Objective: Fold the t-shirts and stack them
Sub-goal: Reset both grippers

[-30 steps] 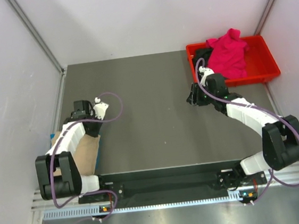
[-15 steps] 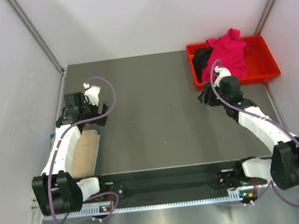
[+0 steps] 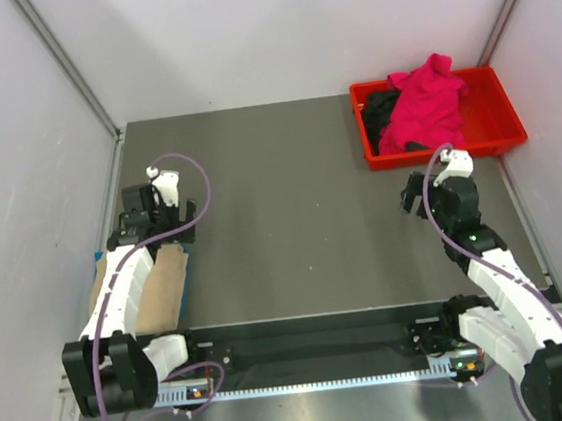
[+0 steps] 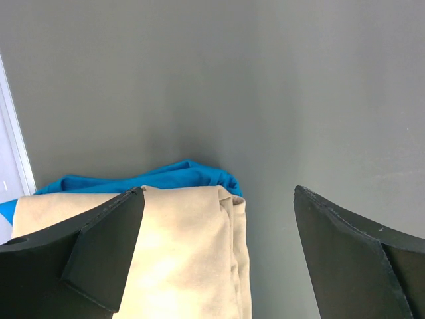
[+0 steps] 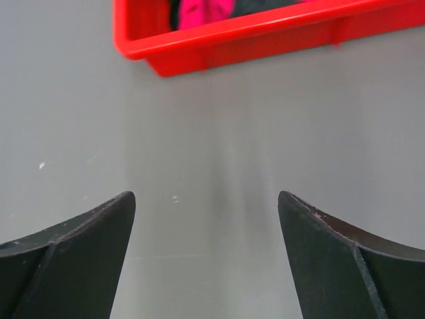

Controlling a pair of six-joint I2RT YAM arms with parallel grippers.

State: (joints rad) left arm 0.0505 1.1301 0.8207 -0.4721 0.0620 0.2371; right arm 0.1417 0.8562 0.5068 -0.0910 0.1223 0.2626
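Left wrist view caught the left gripper (image 4: 218, 194) with its two dark fingers spread wide and gripping nothing. It hung over the far end of a folded stack. The beige-tan t-shirt (image 4: 179, 256) lay on top, folded flat with its layered edge facing right. The bright blue t-shirt (image 4: 174, 178) lay under it, showing only as a rim past the far fold. The fingertips were clear of the cloth. Beyond the stack ran bare grey table (image 4: 279, 86), and a pale strip of wall edge (image 4: 14, 153) stood close on the left.

From the top external view, that stack sat at the near left of the table, close to the left wall. The left arm (image 3: 117, 278) lay across the middle of the stack, so beige cloth showed on either side of it. A purple cable (image 3: 201, 184) looped above the left wrist.

The right gripper (image 5: 206, 199) was likewise splayed wide and empty, above bare table near the right edge. Ahead of it, with open table between, stood the red tray (image 5: 232, 41) in the far right corner. The magenta-pink t-shirt (image 3: 429, 104) was heaped in the tray, unfolded and rising over its back rim. The black t-shirt (image 3: 381, 111) was bunched at the left end of the tray, partly under the pink one. The tray's near wall hid the lower part of both from the right wrist camera.
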